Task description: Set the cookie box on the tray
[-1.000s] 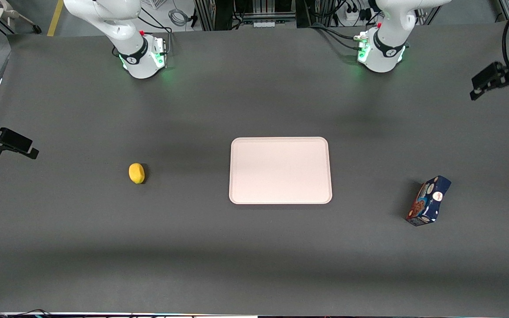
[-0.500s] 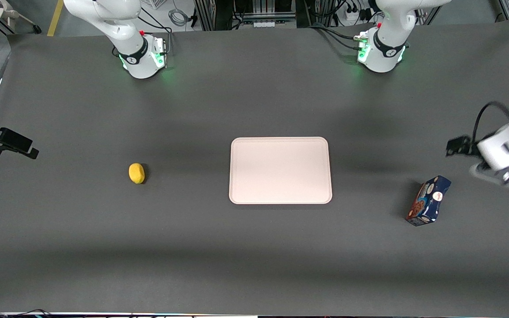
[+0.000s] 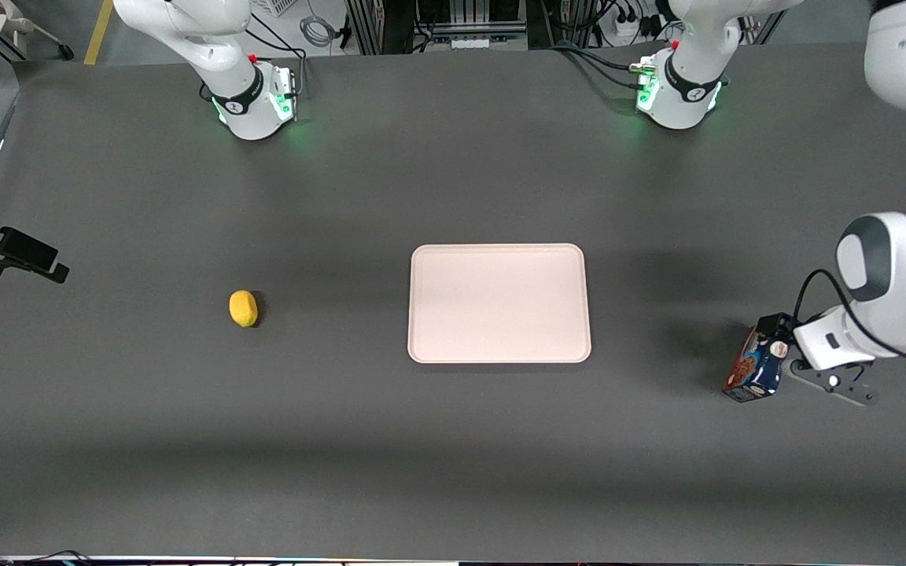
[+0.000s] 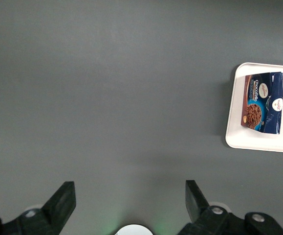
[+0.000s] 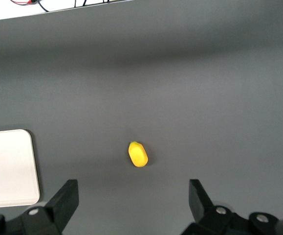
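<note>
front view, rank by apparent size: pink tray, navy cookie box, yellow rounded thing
1. pale pink rectangular tray
2. dark navy cardboard cookie box
3. small yellow rounded object
The open gripper is beside the box.

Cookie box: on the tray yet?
Off. The cookie box sits on the table, apart from the tray; the open claw hovers beside it.

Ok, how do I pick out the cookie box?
From the pale pink tray in the middle of the table, look toward the working arm's end. The cookie box stands on the table apart from the tray, the open gripper close by it. It is small and navy-blue with brown cookie pictures, unlike the yellow rounded object toward the parked arm's end.
</note>
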